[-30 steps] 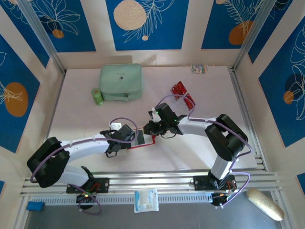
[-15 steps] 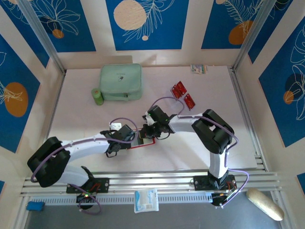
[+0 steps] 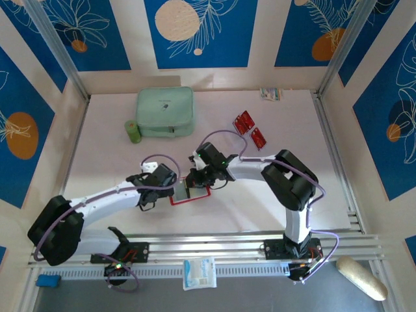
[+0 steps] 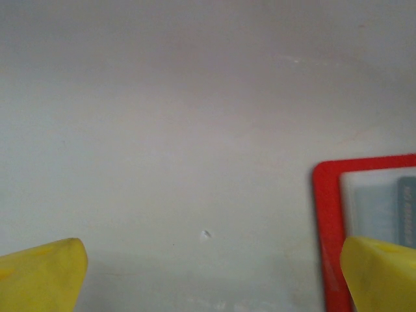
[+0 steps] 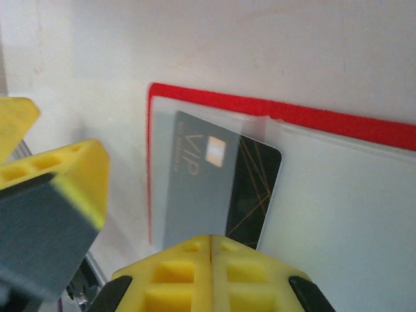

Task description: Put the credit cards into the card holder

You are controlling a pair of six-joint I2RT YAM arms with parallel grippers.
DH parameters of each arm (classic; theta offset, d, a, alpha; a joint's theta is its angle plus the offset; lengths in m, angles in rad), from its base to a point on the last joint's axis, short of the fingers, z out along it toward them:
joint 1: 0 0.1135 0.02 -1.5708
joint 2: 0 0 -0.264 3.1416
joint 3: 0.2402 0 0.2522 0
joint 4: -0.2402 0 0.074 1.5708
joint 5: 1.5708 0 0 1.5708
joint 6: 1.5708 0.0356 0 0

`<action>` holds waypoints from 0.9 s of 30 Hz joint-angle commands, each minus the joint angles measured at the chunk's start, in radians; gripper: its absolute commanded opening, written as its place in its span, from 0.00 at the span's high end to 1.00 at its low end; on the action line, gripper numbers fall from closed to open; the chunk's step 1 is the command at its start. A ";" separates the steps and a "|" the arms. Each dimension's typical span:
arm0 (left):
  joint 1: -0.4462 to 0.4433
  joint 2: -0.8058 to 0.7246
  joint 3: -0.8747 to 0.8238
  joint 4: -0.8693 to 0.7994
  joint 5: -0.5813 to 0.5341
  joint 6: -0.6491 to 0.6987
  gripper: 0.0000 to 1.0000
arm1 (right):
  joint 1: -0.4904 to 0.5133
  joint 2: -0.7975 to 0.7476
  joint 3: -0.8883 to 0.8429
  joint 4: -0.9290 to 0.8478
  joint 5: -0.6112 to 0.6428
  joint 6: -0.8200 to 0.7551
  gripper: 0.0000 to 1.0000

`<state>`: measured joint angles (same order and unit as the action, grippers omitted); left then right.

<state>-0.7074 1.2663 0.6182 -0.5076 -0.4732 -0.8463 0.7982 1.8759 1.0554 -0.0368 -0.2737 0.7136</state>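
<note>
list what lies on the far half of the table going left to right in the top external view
green cylinder → mint-green zip case → red credit cards → small packet by the back wall

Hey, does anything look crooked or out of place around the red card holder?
Yes: the black VIP card sits askew in the card holder. Its left part lies under the clear plastic, its right part is bare, and its edges slant against the red border. The shut right gripper is at its lower edge.
</note>
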 commanded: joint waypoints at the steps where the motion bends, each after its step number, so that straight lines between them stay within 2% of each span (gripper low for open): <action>1: 0.033 -0.002 -0.001 -0.027 0.027 0.011 0.00 | -0.020 -0.071 -0.014 -0.038 0.007 -0.011 0.99; 27: 0.043 0.103 -0.035 0.046 0.073 0.018 0.00 | 0.015 0.093 0.126 -0.133 0.048 -0.069 1.00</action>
<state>-0.6731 1.3575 0.5957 -0.4648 -0.4149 -0.8364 0.8009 1.9450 1.1557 -0.1329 -0.2314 0.6613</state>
